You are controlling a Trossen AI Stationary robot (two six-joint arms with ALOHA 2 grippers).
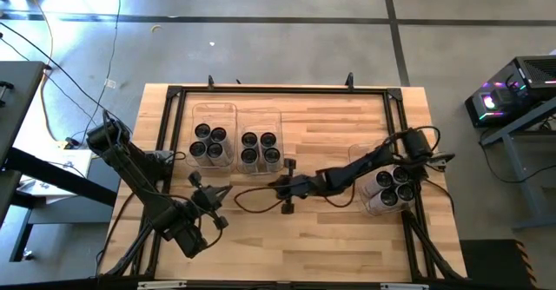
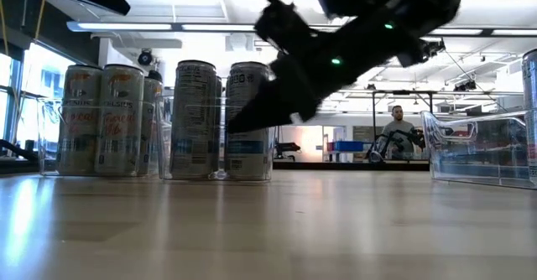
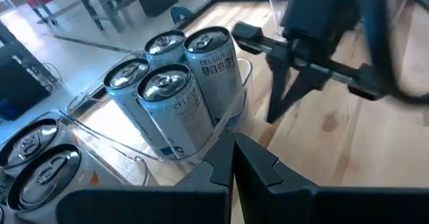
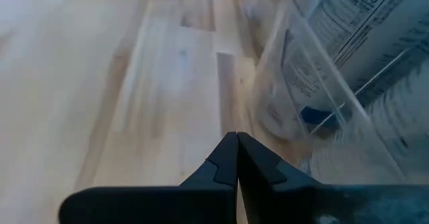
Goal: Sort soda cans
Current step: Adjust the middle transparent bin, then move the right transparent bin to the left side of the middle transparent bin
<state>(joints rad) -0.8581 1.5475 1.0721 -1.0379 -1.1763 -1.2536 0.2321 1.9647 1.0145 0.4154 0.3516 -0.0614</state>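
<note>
Since all twelve soda cans (image 1: pixel 209 142) already stand in clear bins (image 1: pixel 214 109), the step in hand reads as touching up: work the right hand low along the middle bin while the left waits. Right hand (image 1: pixel 284 186), fingers pressed together, empty, frame centre; left hand (image 1: pixel 215 205), likewise pressed together, lower left. Cans: upright, dark-topped, silvery-sided; four upper left, four beside them, four at right.

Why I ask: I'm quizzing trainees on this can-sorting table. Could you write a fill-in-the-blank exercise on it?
1. The middle bin holds ___ soda cans.
2. Both claws, left claw and right claw, are ___.
3. The bins are made of clear ___.
4. The table top is made of ___.

Missing words: four; shut; plastic; wood
</note>
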